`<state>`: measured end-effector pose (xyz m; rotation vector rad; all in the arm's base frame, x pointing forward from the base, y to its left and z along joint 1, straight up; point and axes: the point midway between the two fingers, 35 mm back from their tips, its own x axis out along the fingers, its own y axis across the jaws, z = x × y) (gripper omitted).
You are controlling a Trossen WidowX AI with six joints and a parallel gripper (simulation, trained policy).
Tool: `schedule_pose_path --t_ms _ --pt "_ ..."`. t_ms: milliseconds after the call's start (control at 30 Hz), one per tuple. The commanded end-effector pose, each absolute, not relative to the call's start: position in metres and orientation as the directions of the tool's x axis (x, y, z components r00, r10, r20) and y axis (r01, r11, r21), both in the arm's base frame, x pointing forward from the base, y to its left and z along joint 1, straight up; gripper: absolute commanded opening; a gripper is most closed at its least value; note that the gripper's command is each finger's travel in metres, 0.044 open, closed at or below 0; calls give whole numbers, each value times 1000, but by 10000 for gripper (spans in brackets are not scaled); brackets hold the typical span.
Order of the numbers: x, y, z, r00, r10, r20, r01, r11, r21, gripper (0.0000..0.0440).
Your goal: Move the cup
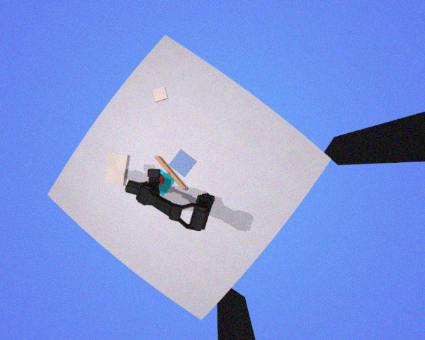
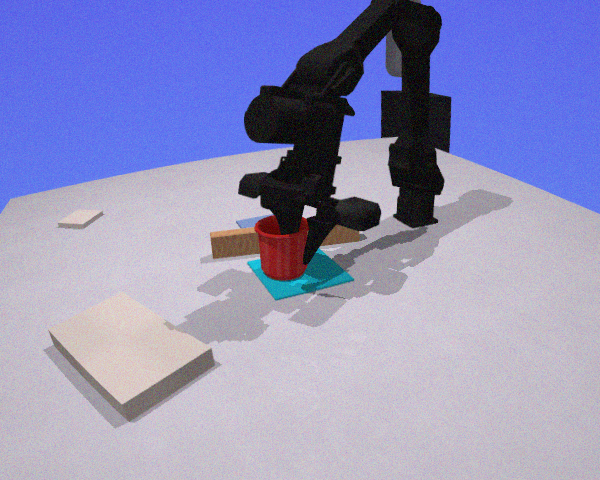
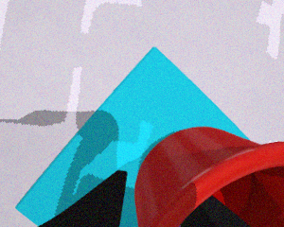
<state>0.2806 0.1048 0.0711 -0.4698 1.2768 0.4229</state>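
Note:
The red cup (image 1: 161,179) (image 2: 279,258) (image 3: 168,165) stands upright on the cyan pad (image 1: 164,191) (image 2: 277,291) (image 3: 156,85), within its edges as far as the exterior view shows. My gripper (image 2: 298,246) (image 3: 153,184) is slightly open, astride the cup's wall: one finger reaches down inside the rim, the other is outside. In the wrist view a gap shows between the outer finger and the wall. The blue pad (image 1: 183,162) (image 2: 247,223) lies beyond the wooden bar and bears nothing. No marbles can be made out; the cup's floor is hidden.
The wooden bar (image 1: 171,172) (image 2: 233,243) stands between the two pads, close behind the cup in the exterior view. A large beige slab (image 1: 117,168) (image 2: 127,346) lies off to one side of the cyan pad. A small beige tile (image 1: 160,94) (image 2: 81,218) lies farther away.

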Motion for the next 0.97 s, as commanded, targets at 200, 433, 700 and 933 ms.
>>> schedule_pose_path --t_ms 200,433,700,933 --pt "272 102 83 266 79 -961 -549 832 -83 133" --pt "267 100 93 290 107 -951 -548 833 -74 162" --pt "263 99 109 332 139 -933 -543 837 -68 208" --pt "262 98 128 380 164 -910 -537 840 -73 242"
